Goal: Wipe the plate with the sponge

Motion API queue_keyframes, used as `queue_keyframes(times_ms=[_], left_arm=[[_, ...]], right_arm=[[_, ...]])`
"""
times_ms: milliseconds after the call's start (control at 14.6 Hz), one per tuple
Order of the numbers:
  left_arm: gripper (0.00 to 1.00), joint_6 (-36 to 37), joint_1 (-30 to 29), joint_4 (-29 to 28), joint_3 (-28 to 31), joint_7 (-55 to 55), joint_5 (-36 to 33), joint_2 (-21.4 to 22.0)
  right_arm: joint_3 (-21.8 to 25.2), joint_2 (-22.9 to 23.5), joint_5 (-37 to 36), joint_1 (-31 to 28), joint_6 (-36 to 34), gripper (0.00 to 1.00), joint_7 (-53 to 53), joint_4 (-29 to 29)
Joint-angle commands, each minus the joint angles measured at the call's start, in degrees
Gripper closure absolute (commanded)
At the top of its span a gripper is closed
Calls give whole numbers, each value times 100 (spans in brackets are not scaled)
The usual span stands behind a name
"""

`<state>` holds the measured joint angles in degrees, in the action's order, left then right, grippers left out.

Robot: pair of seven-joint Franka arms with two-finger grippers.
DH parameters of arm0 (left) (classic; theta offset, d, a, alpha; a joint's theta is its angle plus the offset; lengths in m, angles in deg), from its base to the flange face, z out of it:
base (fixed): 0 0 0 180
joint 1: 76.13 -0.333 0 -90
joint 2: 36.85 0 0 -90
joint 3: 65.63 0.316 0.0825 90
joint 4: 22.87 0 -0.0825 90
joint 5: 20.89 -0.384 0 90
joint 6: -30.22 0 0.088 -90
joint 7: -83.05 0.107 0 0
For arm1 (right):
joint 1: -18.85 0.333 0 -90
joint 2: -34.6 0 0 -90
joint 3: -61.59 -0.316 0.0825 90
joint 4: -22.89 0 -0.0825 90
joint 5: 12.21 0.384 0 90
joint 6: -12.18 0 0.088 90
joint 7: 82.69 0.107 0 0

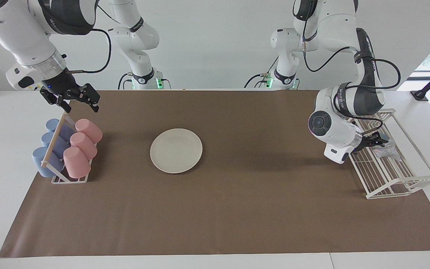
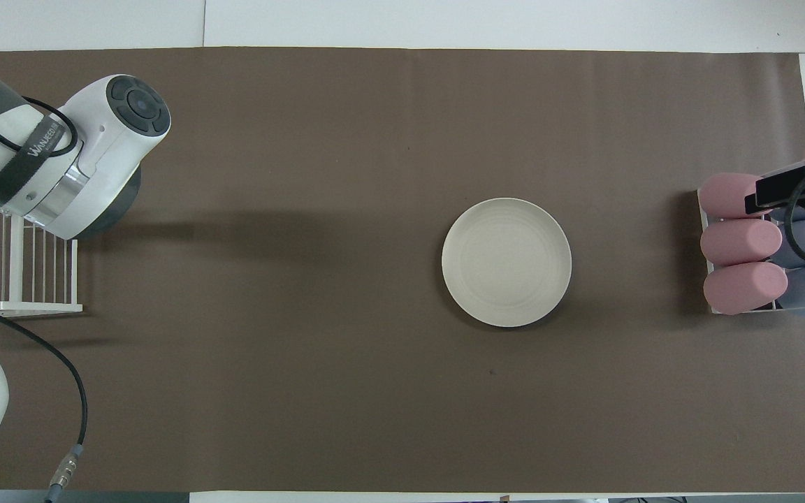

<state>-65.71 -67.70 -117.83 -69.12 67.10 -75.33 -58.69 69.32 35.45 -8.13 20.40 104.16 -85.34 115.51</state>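
Note:
The cream-white plate [image 1: 176, 150] lies flat on the brown mat near the table's middle; it also shows in the overhead view [image 2: 506, 261]. The silvery speckled sponge [image 1: 385, 152] lies in the white wire rack [image 1: 398, 186] at the left arm's end of the table. My left gripper [image 1: 377, 141] reaches into that rack and is just over the sponge's edge nearer the robots. My right gripper [image 1: 81, 101] is open and empty in the air over the cup rack's end farther from the robots.
A small rack [image 1: 59, 175] with three pink cups [image 1: 82, 146] and three blue cups [image 1: 47, 149] lying on their sides stands at the right arm's end of the table. The left arm's wrist [image 2: 95, 154] hangs over the mat beside the wire rack [image 2: 18, 304].

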Motion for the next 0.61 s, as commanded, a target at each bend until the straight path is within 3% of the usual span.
queue_keyframes(times_ms=[0,205,341,410,546], left_arm=[[0,74,54,83,68,144,-84,-22],[1,48,-34,83,94,109,-58,-13],[11,-5,-34,92,95,74,-32,-22],[21,-5,-34,92,95,48,-5,-22],[54,-5,-34,39,95,-181,-14,-13]], right_arm=[[-61,-94,-101,-59,-75,0,-87,72],[-61,-94,-101,-24,-84,0,-87,72],[-79,-112,-101,3,-145,0,-61,72],[-88,-112,-101,3,-171,0,18,72],[-97,-130,-101,3,-224,0,1805,107]])
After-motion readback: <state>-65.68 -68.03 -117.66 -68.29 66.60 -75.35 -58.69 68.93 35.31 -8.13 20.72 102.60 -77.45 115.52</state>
